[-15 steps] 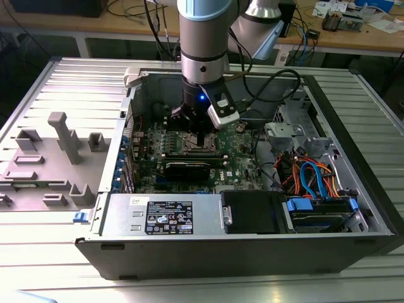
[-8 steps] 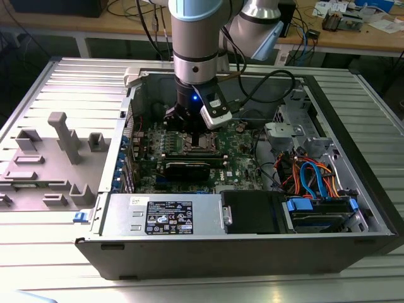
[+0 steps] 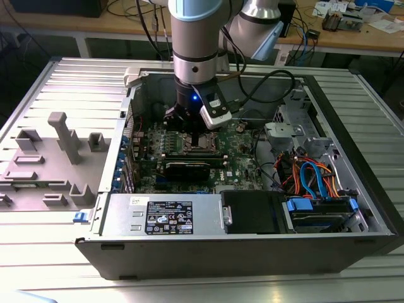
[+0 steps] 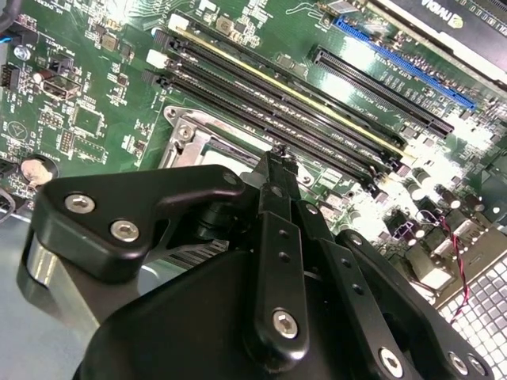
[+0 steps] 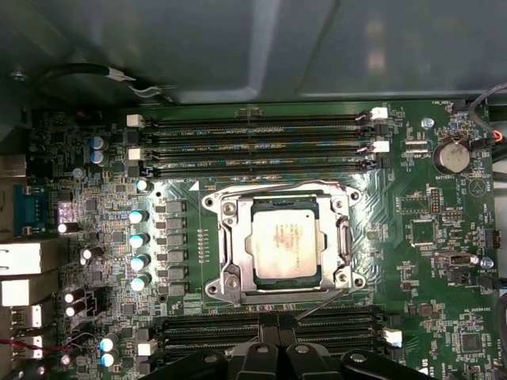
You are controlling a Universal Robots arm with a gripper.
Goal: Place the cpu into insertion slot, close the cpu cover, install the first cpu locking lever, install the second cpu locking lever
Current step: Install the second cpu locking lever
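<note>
In the first wrist view the cpu (image 5: 285, 241), a silver-grey square, lies flat in the insertion slot (image 5: 224, 279) on the green motherboard (image 5: 428, 237). The cpu cover (image 5: 342, 237), a silvery frame, lies down around it. One thin locking lever (image 5: 269, 188) runs along one side of the socket. Another (image 5: 321, 302) sticks out at an angle from a corner, towards my gripper. My gripper (image 5: 274, 340) is shut with nothing in it, beside the socket over the memory slots. The second wrist view has its black fingers (image 4: 277, 158) together just off the socket rim (image 4: 186, 131). The exterior view places the gripper (image 3: 189, 129) above the socket (image 3: 202, 144).
The motherboard sits inside an open computer case (image 3: 252, 252) on a ribbed metal table (image 3: 50, 240). Long black memory slots (image 5: 253, 142) flank the socket on two sides. A graphics card (image 3: 189, 167), a power supply (image 3: 164, 214) and cabled drive bays (image 3: 315, 183) surround it. A grey fixture (image 3: 60, 151) stands at the exterior view's left.
</note>
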